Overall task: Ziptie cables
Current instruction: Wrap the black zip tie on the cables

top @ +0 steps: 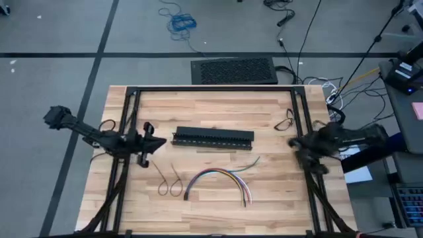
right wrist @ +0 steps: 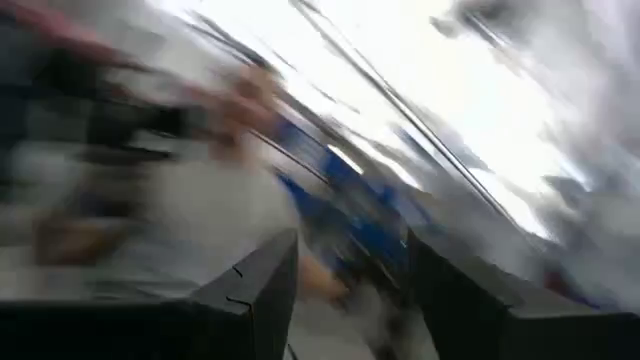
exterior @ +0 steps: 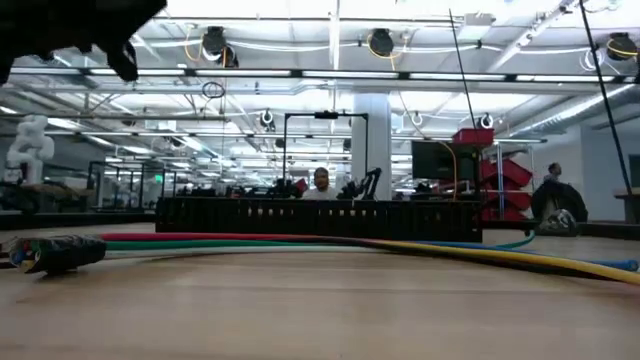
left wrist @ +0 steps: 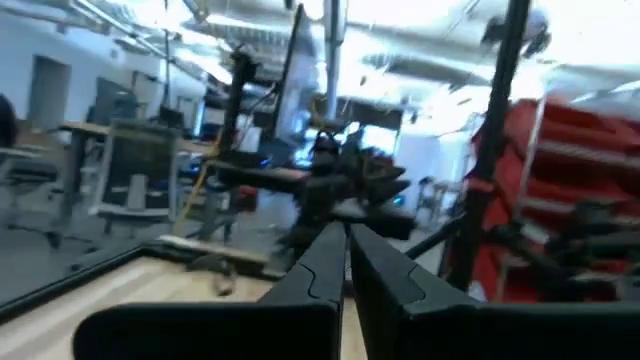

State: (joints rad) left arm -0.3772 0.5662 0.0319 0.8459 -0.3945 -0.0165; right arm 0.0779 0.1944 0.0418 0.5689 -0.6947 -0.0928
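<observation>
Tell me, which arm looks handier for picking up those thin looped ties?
Probably the left: its pincer, shut, hovers just above the zipties, while the right pincer sits open at the table's right side.

right wrist view smeared beyond its fingers point(right wrist: 260, 290), zipties point(top: 169, 183) too thin to count

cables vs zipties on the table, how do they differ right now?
Colour: the cables are a multicoloured bundle; the zipties are dark.
Shape: the cables lie in one wide arch; the zipties form small loops with straight tails.
Thickness: the cables make a thicker band; each ziptie is a thin strip.
Place: in the high view the zipties lie left of the cables.
Shared: both lie on the wooden table on the near side of the black slotted bar, neither held.
</observation>
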